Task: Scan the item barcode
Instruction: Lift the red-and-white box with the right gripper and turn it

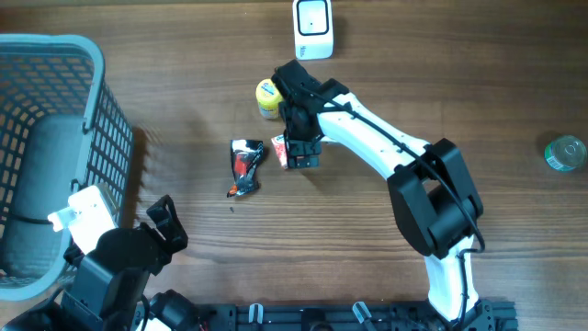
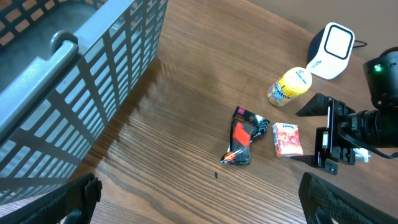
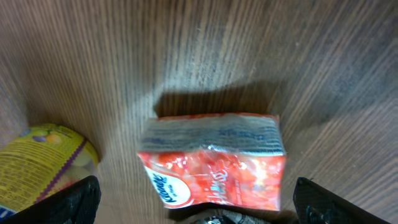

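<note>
A red Kleenex tissue pack lies flat on the wooden table, directly under my right gripper, which is open with one finger on each side of the pack and not closed on it. From above, the pack peeks out left of the right gripper. No barcode shows on it. The white scanner stands at the far edge. My left gripper is open and empty near the front left, far from the pack.
A yellow bottle lies just beyond the pack, and a black-and-red snack packet lies to its left. A grey basket fills the left side. A green-capped bottle stands at the far right.
</note>
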